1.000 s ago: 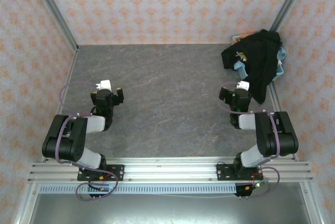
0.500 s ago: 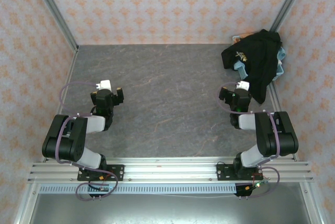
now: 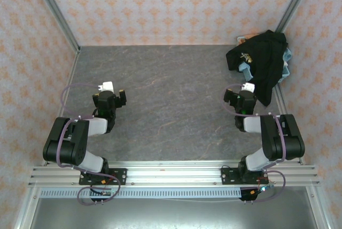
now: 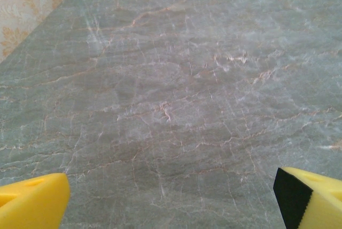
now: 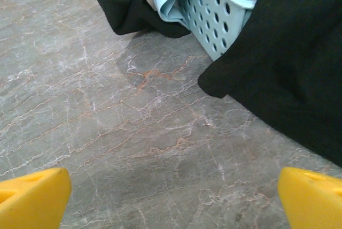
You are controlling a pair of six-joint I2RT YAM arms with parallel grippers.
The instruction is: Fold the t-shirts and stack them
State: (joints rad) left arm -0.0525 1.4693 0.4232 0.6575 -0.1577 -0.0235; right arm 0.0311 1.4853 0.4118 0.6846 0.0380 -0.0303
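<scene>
Nothing has moved: our left fingers (image 4: pixel 33 201) and right fingers (image 5: pixel 32 196) stand wide apart and empty, with the black t-shirt (image 5: pixel 291 52) draped over the light-blue basket (image 5: pixel 216 10), so folding hasn't begun.

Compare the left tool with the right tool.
The left tool has the table ahead of it; the right tool has the black t-shirt ahead, draped over the blue basket. The left tool sits far from the t-shirt; the right tool is close beside it. Both are open and hold nothing.
</scene>
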